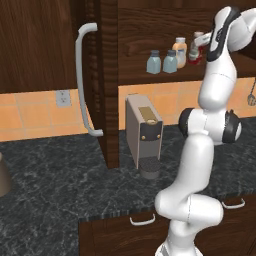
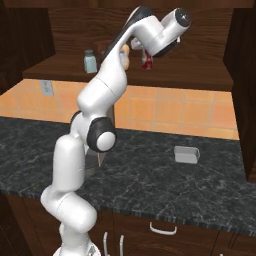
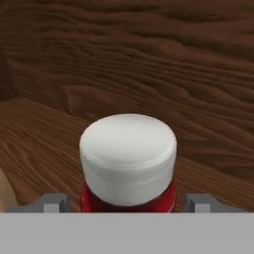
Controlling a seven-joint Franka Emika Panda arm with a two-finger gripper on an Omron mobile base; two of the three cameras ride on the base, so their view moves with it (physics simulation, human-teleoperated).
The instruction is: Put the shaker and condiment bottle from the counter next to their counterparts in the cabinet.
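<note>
While the dark black-grey marbled stone counter (image 1: 60, 175) runs across the lower half of both base views over brown wooden drawers with silver handles (image 1: 142, 220), the dark brown wooden wall cabinet (image 1: 150, 40) stands open above it, its door (image 1: 102, 75) swung out edge-on with a long curved grey bar handle (image 1: 82, 80). Rising from the base, the white arm with dark joints (image 1: 210, 125) reaches up onto the cabinet's inner shelf (image 2: 60, 67). On the counter under the shelf stands a tall grey-beige coffee machine with a dark front panel (image 1: 144, 134), and off to the right in the right base view lies a small pale grey box-like object (image 2: 187, 155). On the shelf, two small pale blue-grey translucent shakers with darker grey caps (image 1: 153, 62) (image 1: 170, 62) stand side by side, and just beside them to the right stands a tan-orange bottle with a pale cap and label (image 1: 179, 51). Next to that bottle, the small red condiment bottle with a white cap (image 3: 128, 158) stands upright on the shelf, near the wooden back wall. The two-finger gripper (image 3: 128, 202) sits at this bottle with its jaws spread, one dark fingertip (image 3: 49, 203) on each side and a little gap between each tip and the red body.
</note>
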